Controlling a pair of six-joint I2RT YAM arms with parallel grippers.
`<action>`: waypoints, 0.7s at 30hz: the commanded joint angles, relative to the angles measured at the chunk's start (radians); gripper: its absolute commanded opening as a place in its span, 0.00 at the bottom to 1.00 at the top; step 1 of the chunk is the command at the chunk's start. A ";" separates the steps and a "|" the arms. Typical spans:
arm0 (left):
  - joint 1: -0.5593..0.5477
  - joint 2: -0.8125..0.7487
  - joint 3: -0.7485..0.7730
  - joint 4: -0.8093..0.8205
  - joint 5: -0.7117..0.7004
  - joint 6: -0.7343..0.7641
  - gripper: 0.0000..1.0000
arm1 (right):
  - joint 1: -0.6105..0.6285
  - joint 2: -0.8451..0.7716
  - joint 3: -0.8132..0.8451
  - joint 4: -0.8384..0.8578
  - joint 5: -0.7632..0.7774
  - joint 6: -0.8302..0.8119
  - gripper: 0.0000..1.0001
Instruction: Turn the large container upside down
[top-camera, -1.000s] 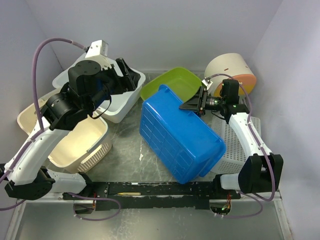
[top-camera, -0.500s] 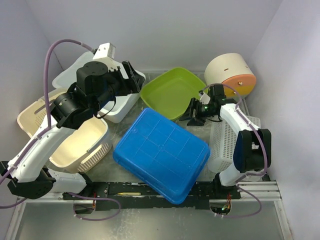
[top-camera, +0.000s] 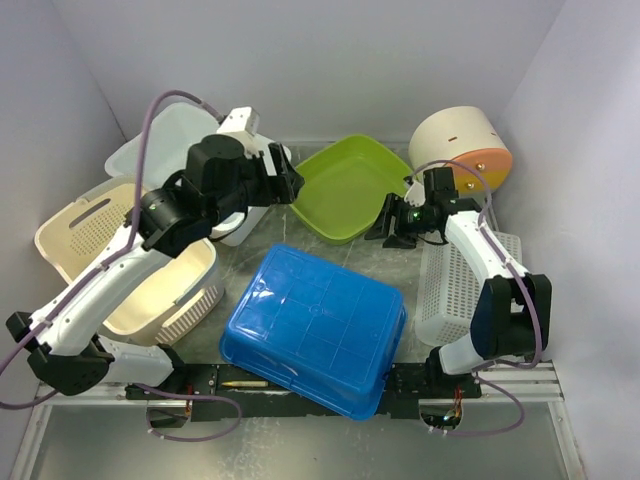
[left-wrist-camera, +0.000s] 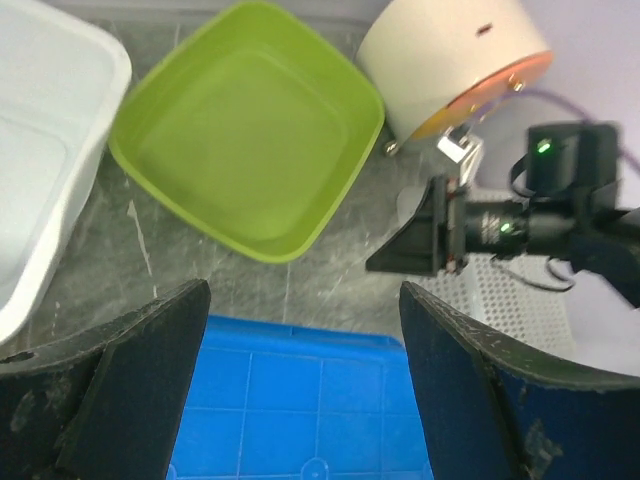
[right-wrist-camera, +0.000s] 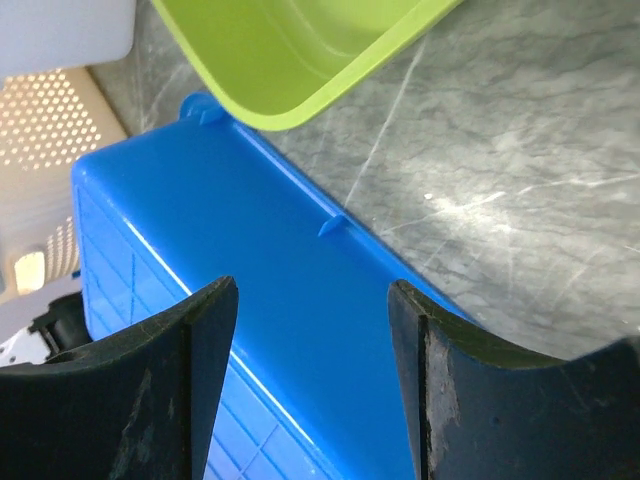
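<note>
The grey table (top-camera: 295, 222) has a marbled, scuffed top. The blue bin (top-camera: 315, 325) is the largest thing on it. It is smooth hard plastic, rectangular with rounded corners, and lies upside down at the near middle edge. Its ribbed, grid-patterned bottom faces up, and its near corner overlaps the black rail between the arm bases.

At the left is a cream basket (top-camera: 85, 225), oval, with walls pierced by rows of small holes and a slot handle. Behind it sits a plain white tub (top-camera: 175, 135), smooth and rounded, partly hidden by the left arm. At the right a white crate (top-camera: 455, 290) shows a finely perforated wall.

Behind the bin is a green tray (top-camera: 350, 185), shallow, glossy and square with soft corners. At the far right corner lies a round drum (top-camera: 455, 135), cream and matte, on its side with an orange end.

The left gripper (left-wrist-camera: 305, 295) hangs above the table between the tub and the tray, its dark, worn fingers spread wide with nothing between them. The right gripper (right-wrist-camera: 305, 300) is beside the crate, its fingers apart and empty, close to the bin.

A thin pale stick (top-camera: 245, 384) lies on the rail.
</note>
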 joint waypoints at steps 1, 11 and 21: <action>0.006 0.025 -0.073 0.023 0.083 0.036 0.88 | 0.008 -0.046 0.035 0.040 0.200 0.074 0.62; -0.001 0.027 -0.239 0.044 0.219 0.113 0.89 | 0.254 0.092 0.232 0.050 0.787 0.275 0.60; -0.017 -0.036 -0.390 -0.013 0.335 0.169 0.89 | 0.259 -0.131 0.090 -0.043 0.893 0.288 0.58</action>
